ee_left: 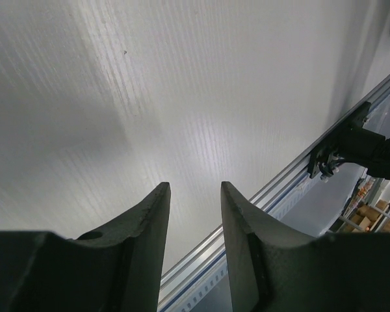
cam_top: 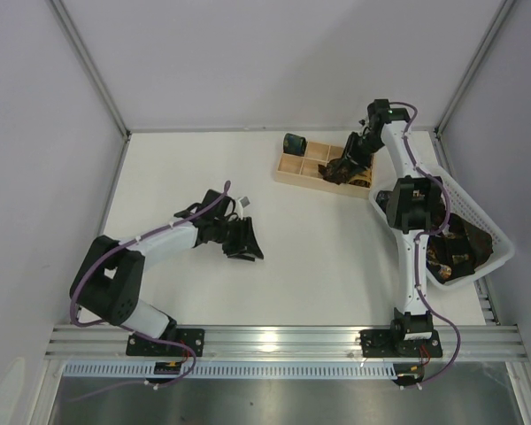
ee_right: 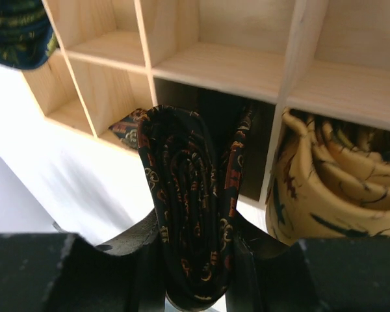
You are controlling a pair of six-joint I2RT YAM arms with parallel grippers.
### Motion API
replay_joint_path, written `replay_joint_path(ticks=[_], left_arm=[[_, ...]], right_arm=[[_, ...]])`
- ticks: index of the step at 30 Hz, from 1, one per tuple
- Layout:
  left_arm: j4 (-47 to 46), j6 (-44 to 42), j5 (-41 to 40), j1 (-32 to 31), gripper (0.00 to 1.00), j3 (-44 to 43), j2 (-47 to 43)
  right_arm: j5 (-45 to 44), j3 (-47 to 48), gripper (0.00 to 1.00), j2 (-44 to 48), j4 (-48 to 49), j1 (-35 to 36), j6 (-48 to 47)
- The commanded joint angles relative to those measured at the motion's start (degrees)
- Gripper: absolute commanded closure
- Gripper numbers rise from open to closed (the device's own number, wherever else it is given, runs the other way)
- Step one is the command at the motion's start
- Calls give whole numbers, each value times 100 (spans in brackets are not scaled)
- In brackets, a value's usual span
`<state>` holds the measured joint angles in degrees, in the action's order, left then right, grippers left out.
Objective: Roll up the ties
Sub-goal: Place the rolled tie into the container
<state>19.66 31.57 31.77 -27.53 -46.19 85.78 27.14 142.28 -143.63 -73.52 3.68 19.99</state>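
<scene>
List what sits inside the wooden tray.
A gold rolled tie and a dark green one fill compartments; the right tool grips a dark roll, hiding the compartment behind.

Shows black with rust-orange motifs on rolled tie, gold with dark strokes on neighbouring coil, dark green with yellow flecks on far coil, pale wood on tray.

Far centre-right on the table sits the tray. The basket is to its right at the table's right edge, with loose ties inside. In the tray's far-left corner compartment is the corner coil. Over the tray's right end is the right gripper, with the held coil between its fingers (neighbour coil in the compartment just right). Left of centre is the left gripper, well apart from the tray.
</scene>
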Motion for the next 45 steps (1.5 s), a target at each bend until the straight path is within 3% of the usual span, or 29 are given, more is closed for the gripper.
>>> replay_joint_path(ticks=[1, 5, 18, 26, 38, 45], left_arm=[[-199, -142, 154, 90, 57, -118, 53], [-208, -151, 172, 142, 57, -109, 79], [-208, -248, 277, 292, 57, -65, 211], [-217, -318, 365, 380, 57, -91, 308], [-217, -397, 427, 459, 56, -91, 414], [-226, -398, 444, 494, 56, -83, 466]], right_arm=[[-375, 406, 100, -95, 48, 53, 216], [-1111, 371, 100, -95, -22, 115, 365], [-1825, 389, 100, -569, -356, 669, 436], [-1914, -173, 100, -377, -1331, 959, 14], [-1694, -1606, 100, 555, -1350, 1056, -127], [-1712, -1239, 98, 433, -1341, 1012, 40]])
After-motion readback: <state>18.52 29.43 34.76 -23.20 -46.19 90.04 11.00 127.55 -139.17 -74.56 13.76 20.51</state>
